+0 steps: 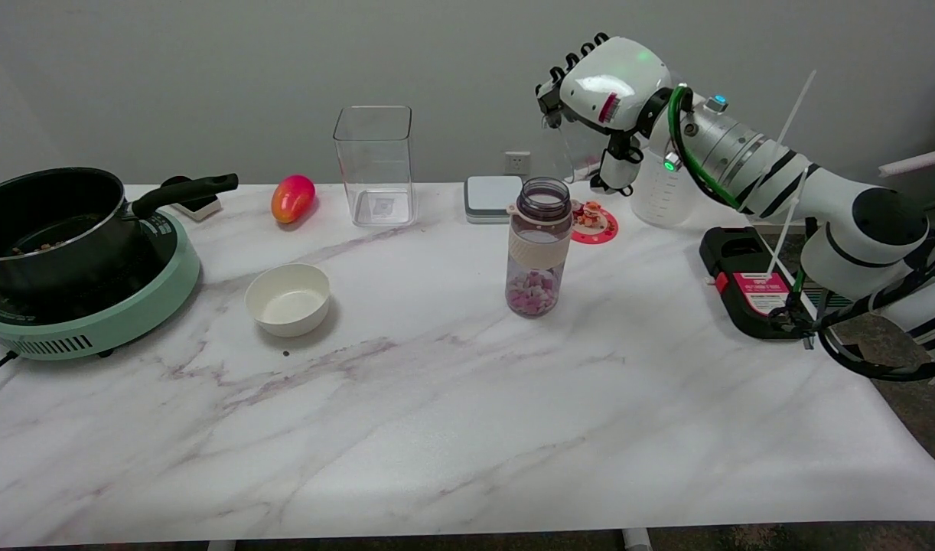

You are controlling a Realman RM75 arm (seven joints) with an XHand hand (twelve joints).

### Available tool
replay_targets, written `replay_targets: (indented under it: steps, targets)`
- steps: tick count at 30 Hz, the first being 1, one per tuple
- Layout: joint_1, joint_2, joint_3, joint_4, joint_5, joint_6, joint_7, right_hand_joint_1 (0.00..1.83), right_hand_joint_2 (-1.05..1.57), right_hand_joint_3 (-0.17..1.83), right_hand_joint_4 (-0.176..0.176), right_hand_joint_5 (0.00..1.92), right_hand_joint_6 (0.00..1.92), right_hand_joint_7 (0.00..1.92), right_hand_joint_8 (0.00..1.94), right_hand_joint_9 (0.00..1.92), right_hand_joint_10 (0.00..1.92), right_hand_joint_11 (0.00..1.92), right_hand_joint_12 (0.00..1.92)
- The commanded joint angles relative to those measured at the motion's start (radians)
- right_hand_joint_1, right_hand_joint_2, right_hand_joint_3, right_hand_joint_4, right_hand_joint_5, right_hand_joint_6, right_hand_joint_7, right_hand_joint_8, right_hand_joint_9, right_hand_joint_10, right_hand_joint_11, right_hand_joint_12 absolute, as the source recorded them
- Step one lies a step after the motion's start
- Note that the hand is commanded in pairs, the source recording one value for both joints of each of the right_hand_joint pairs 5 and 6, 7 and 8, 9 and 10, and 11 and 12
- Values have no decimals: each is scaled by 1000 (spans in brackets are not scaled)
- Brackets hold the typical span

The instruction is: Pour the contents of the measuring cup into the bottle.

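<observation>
Marble table (437,428) spans view. Green hotplate (92,317) at left edge, black pot (50,222) on it. Right hand (601,99) raised above table's far right, fingers wrapped round clear measuring cup (659,195); cup held tipped towards bottle, off table, right of bottle, apart from it. Tall clear container (376,164) at far edge, mid-table. Bottle (540,245) upright mid-table, mouth open, pink and white pieces in bottom. White bowl (288,298) left of bottle. Red-orange mango (292,197) near container.
</observation>
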Motion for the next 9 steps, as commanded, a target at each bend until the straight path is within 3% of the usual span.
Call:
replay_targets:
  steps: [1, 9]
  targets:
    - [-27, 2, 6, 6, 17, -70, 111, 1580, 841, 772, 0, 1805, 1805, 1879, 1879, 1553, 1553, 1405, 1405]
    - [-166, -11, 149, 25, 109, -165, 249, 1564, 911, 721, 0, 1847, 1847, 1899, 1899, 1568, 1568, 1424, 1424]
